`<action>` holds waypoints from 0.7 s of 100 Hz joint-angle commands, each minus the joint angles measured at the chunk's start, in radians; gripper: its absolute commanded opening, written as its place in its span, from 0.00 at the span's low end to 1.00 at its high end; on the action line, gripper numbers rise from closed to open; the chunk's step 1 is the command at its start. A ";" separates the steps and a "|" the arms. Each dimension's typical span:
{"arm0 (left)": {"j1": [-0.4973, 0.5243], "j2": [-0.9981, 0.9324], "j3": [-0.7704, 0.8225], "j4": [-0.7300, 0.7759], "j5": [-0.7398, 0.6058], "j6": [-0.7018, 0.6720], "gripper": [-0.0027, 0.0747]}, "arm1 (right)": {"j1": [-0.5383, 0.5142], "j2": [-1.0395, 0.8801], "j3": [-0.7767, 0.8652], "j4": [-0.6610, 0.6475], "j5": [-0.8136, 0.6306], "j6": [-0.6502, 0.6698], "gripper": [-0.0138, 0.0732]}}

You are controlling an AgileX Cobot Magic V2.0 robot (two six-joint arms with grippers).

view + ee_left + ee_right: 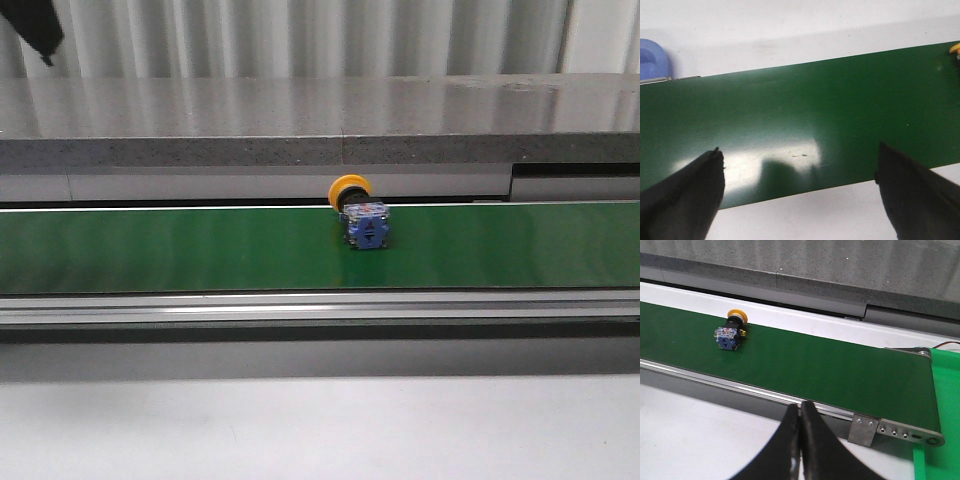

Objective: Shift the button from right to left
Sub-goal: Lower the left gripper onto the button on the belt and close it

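While you are reading these lines, take each as seen from the cameras named.

Button: you are looking at the button [360,212] lying on its side on the green belt [180,250], yellow cap pointing toward the far edge, blue body facing the front camera. It is sitting a little right of the belt's middle in the front view, close to the far edge.

Button, right wrist view: the button [731,331] is showing well away from the fingers, with a long stretch of belt [840,370] between it and the belt's end roller.

Button, left wrist view: only a sliver of yellow cap [955,48] is peeking in at the frame's edge.

Left gripper: you are seeing the left gripper [800,175] with its fingers [690,190] spread wide apart, hanging over bare belt and holding nothing.

Right gripper: the right gripper [800,412] is showing its two fingers pressed together with nothing between them, hanging over the white table [690,440] just short of the belt's near rail.

Surroundings: a grey stone-like ledge [300,120] is running behind the belt; a metal rail [300,308] is running along its near side; a blue rounded object [651,60] is sitting beyond the belt in the left wrist view.

Contact: neither gripper is touching the button.
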 commanded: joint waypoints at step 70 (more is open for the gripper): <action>-0.254 0.349 -0.353 -0.011 0.021 -0.255 0.79 | -0.001 0.011 -0.024 0.008 -0.068 -0.010 0.08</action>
